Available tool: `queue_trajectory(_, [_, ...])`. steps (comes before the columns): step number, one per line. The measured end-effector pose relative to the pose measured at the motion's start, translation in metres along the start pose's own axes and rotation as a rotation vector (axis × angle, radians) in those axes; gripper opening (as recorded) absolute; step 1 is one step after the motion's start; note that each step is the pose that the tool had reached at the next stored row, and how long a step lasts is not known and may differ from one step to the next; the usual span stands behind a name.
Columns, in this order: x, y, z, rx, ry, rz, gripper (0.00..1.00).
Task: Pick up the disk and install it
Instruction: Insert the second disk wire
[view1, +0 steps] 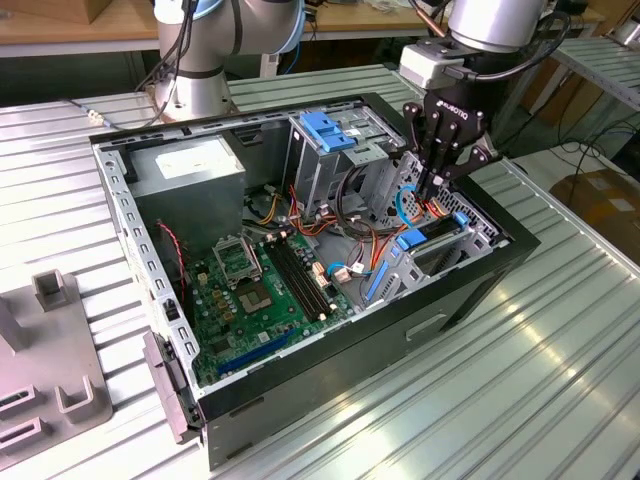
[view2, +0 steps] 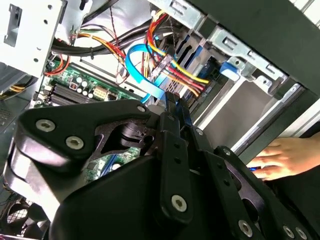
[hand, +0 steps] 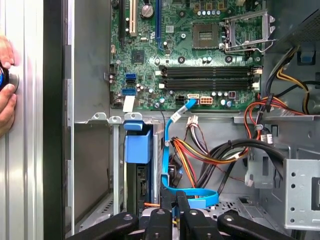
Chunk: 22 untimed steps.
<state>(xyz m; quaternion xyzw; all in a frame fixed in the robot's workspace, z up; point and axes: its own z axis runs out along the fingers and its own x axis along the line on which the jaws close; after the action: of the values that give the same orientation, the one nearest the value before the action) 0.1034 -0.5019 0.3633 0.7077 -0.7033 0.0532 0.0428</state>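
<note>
The gripper (view1: 432, 185) hangs inside the open computer case (view1: 420, 330), low among a bundle of red, yellow and orange wires (hand: 200, 155) and a looping blue ribbon cable (hand: 172, 150) that crowd the space just beside its fingers (hand: 182, 215). The metal drive cage (view1: 335, 150) stands close on one side and the case's black wall on the other. Over the motherboard (view1: 260, 290) the room is open. A person's hand (hand: 6, 85) rests on the bench (view1: 520, 380) outside the case wall.

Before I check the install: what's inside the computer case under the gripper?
Under the gripper: a drive bay, blue latch, blue cable, coloured wires. The bay's depth is hidden.
</note>
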Motion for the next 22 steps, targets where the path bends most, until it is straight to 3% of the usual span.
queue_trajectory(3, [0.0001, 0.009, -0.0001, 0.0016, -0.0004, -0.002, 0.16])
queue_trajectory(5, [0.0007, 0.0128, 0.0, 0.0027, -0.0037, -0.002, 0.16])
queue_trajectory(7, [0.002, 0.0157, 0.0002, 0.0043, -0.0166, -0.002, 0.16])
queue_trajectory(8, [0.0034, 0.0167, 0.0005, 0.0053, -0.033, -0.002, 0.16])
queue_trajectory(9, [0.0044, 0.0171, 0.0005, 0.0056, -0.0452, -0.001, 0.16])
queue_trajectory(10, [0.0061, 0.0179, 0.0009, 0.0061, -0.0673, -0.001, 0.16])
queue_trajectory(11, [0.009, 0.0184, 0.0013, 0.0065, -0.0792, -0.001, 0.16])
queue_trajectory(12, [0.0129, 0.0185, 0.002, 0.0066, -0.0859, -0.001, 0.16])
queue_trajectory(14, [0.0184, 0.0186, 0.0026, 0.0072, -0.0921, 0.0, 0.16])
queue_trajectory(16, [0.03, 0.0186, 0.0043, 0.009, -0.1034, 0.0, 0.16])
queue_trajectory(18, [0.0356, 0.0187, 0.0055, 0.0104, -0.1068, 0.0, 0.16])
queue_trajectory(21, [0.0382, 0.0186, 0.0063, 0.0264, -0.1125, 0.001, 0.16])
queue_trajectory(22, [0.0384, 0.0187, 0.0067, 0.0363, -0.1137, 0.002, 0.16])
